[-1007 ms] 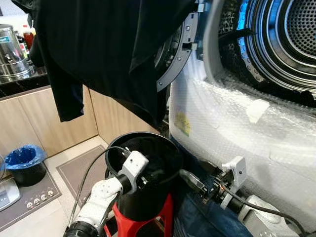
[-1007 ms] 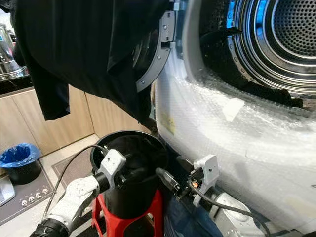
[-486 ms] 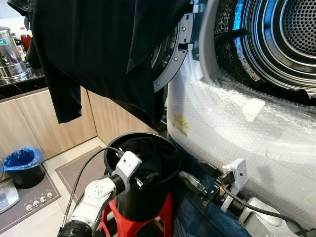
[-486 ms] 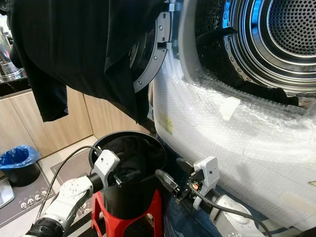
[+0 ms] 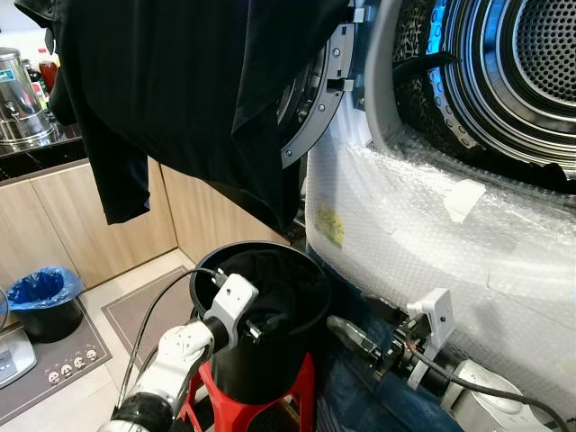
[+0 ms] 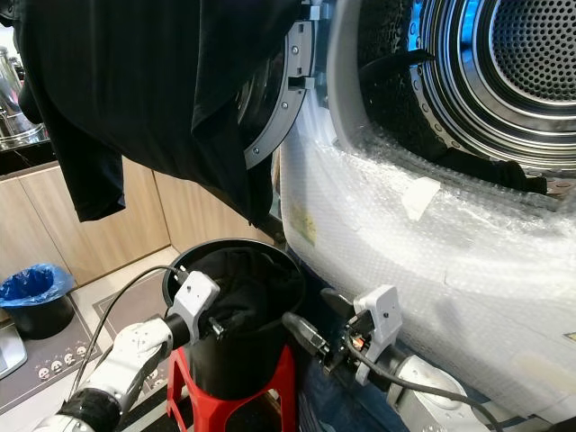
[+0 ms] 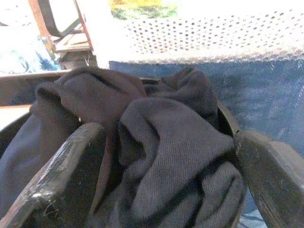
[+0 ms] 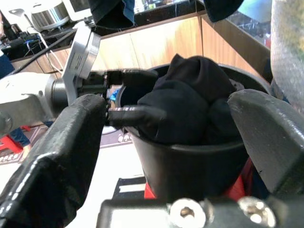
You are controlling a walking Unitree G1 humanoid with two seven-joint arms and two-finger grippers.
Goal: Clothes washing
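A black bucket (image 5: 261, 371) stands on a red stool (image 5: 303, 396) in front of the washing machine (image 5: 432, 243), which is wrapped in bubble wrap. Dark clothes (image 5: 283, 279) are heaped inside the bucket. My left gripper (image 5: 270, 317) reaches over the bucket's near rim, open, with the dark clothes (image 7: 166, 142) bulging between its fingers (image 7: 61, 183). My right gripper (image 5: 357, 321) hangs open, low between the bucket and the machine. The machine's door (image 5: 315, 108) stands open with a black T-shirt (image 5: 198, 90) draped over it. The steel drum (image 5: 531, 72) is lit.
Blue fabric (image 5: 360, 400) lies under my right arm at the foot of the machine. A bin with a blue liner (image 5: 40, 290) and a grey floor mat sit on the floor to the left, by wooden cabinets. A metal urn (image 5: 18, 99) stands on the counter.
The view has shifted a little. My left gripper has drawn back slightly at the bucket's rim. My right gripper stays about where it was.
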